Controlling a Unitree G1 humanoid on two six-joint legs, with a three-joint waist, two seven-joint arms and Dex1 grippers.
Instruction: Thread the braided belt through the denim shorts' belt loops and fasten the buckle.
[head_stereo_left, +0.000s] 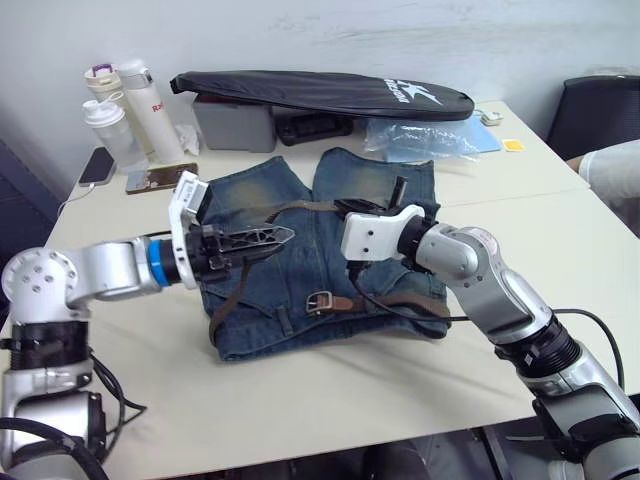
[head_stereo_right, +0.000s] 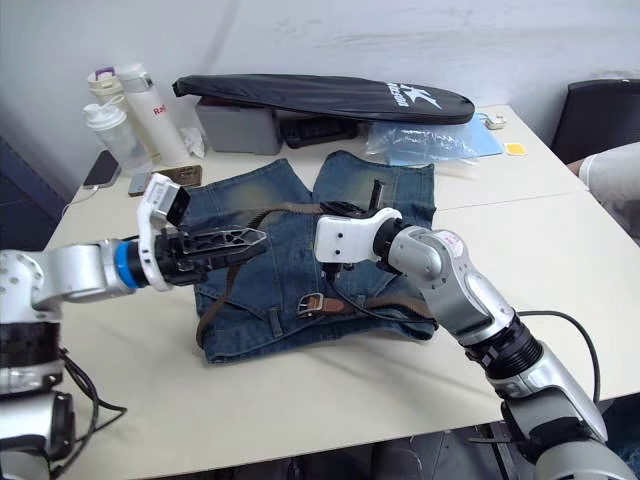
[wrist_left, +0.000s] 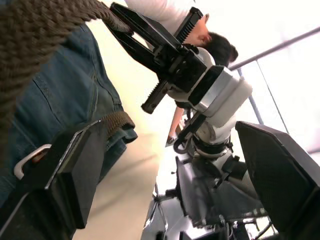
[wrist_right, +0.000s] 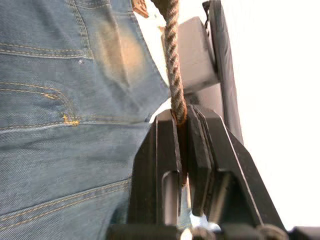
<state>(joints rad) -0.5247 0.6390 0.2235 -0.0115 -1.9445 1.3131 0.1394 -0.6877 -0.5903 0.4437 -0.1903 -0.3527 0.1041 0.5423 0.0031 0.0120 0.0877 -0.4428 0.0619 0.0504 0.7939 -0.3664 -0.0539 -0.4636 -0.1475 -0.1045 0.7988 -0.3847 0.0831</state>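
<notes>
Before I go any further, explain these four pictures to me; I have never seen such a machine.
This is a humanoid robot with two arms, each ending in a two-fingered black gripper. Two pictures look down from its head; the other two look along each wrist's fingers. On the table lie denim shorts with a braided belt across them, its silver buckle near the waistband. The right gripper is shut on the braided belt. The left gripper hangs open beside the belt, holding nothing. Bottles and a long black bag stand behind.

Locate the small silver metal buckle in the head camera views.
The small silver metal buckle lies on the faded blue denim shorts near their waistband, below the right end effector.
</notes>
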